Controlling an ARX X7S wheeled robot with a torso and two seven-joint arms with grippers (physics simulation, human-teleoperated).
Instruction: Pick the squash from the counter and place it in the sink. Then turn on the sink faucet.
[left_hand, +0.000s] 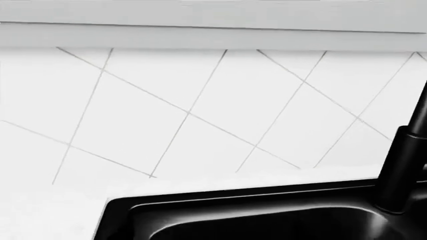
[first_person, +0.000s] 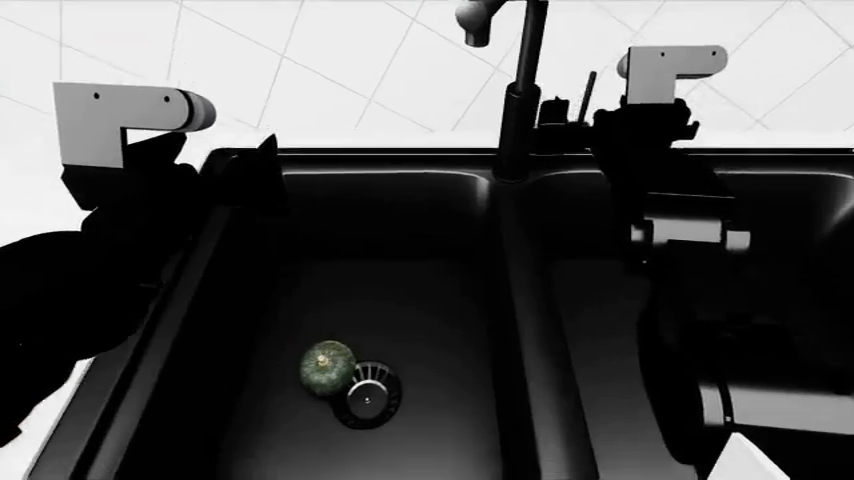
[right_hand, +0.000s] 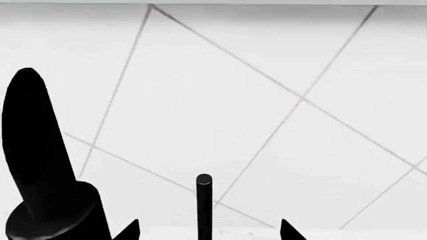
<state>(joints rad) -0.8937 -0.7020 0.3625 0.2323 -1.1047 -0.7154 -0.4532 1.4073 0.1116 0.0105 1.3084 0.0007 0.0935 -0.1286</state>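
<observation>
To the right of the sink faucet, just beside its base, my right gripper faces the tiled wall with the thin black lever standing between its two fingertips, jaws spread and holding nothing; my judgement is that a crooked push could slide a fingertip off so slim a rod, or knock the gooseneck column instead; my left gripper hangs over the sink rim at the back left corner, and whether it is spread or closed I cannot tell; the squash lies in the left basin touching the silver drain strainer, well apart from both grippers.
</observation>
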